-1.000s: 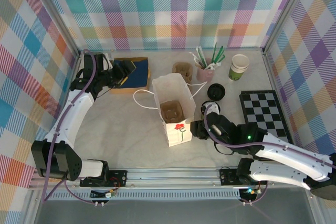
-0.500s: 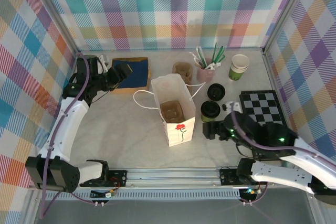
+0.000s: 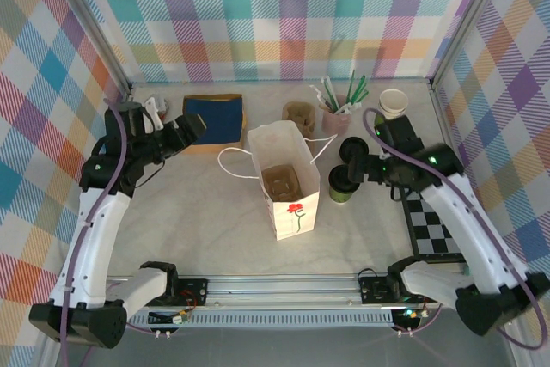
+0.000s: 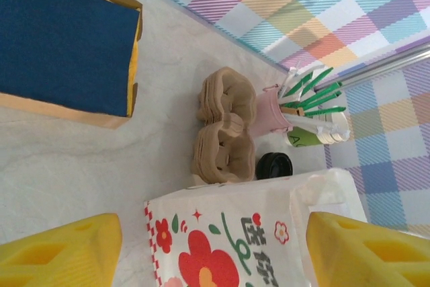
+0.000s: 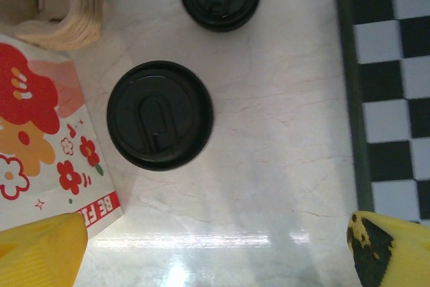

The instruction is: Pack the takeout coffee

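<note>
Right gripper point(image 5: 215, 250) was wide open and empty. Takeout coffee point(image 5: 160, 115) stood ahead of the jaws, off-centre toward the bag-side finger, just beside the paper bag point(image 5: 40, 132). Suggest centring first, then gripping the body below the lid. Left gripper point(image 4: 211, 253) was also spread and empty.

One bag point(image 3: 296, 212), with one carrier point(image 3: 282, 181) inside. Right of the bag: one coffee point(image 3: 343, 183), one loose lid point(image 3: 353, 149), one checkerboard point(image 5: 393, 85). Behind the bag: one carrier stack point(image 3: 299, 113), one pink cup point(image 3: 334, 120) of sticks, one cup stack point(image 3: 394, 102), one blue box point(image 3: 215, 118).
</note>
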{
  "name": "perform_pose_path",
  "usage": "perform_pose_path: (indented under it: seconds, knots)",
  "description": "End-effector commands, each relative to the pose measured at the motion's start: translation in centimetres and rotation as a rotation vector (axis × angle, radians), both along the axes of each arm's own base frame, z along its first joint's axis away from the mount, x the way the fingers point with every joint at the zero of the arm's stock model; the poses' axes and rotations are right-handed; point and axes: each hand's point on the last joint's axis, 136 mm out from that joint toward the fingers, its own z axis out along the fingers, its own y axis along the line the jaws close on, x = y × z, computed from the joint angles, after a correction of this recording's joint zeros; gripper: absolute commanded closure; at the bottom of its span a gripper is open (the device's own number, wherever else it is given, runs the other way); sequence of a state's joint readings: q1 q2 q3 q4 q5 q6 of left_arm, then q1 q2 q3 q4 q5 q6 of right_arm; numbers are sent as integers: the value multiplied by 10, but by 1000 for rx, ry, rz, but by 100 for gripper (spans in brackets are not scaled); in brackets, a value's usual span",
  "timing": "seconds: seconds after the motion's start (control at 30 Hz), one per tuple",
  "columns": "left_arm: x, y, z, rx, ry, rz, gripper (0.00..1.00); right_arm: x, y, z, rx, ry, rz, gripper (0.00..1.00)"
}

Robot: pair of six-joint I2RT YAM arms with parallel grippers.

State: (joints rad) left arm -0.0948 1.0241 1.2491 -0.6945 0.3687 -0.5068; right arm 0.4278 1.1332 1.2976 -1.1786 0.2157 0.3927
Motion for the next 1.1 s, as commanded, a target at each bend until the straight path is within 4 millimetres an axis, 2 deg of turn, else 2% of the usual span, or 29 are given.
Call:
perform_pose_path:
  seconds: [0.0, 0.2, 0.37, 0.67, 1.07]
  knots:
    - [-15, 7, -14, 41, 41, 7, 27, 21, 31, -2, 55, 18, 153, 1]
    - [-29, 15, -23, 87, 53, 20, 27, 37, 33, -30, 5, 94, 165, 1]
    - [-27, 14, -32, 88, 71, 16, 27, 43, 40, -47, 6, 146, 184, 1]
    - [-26, 15, -37, 104, 79, 17, 27, 48, 45, -76, -9, 221, 195, 1]
    - [-26, 18, -43, 123, 93, 23, 26, 53, 44, -97, -44, 273, 198, 1]
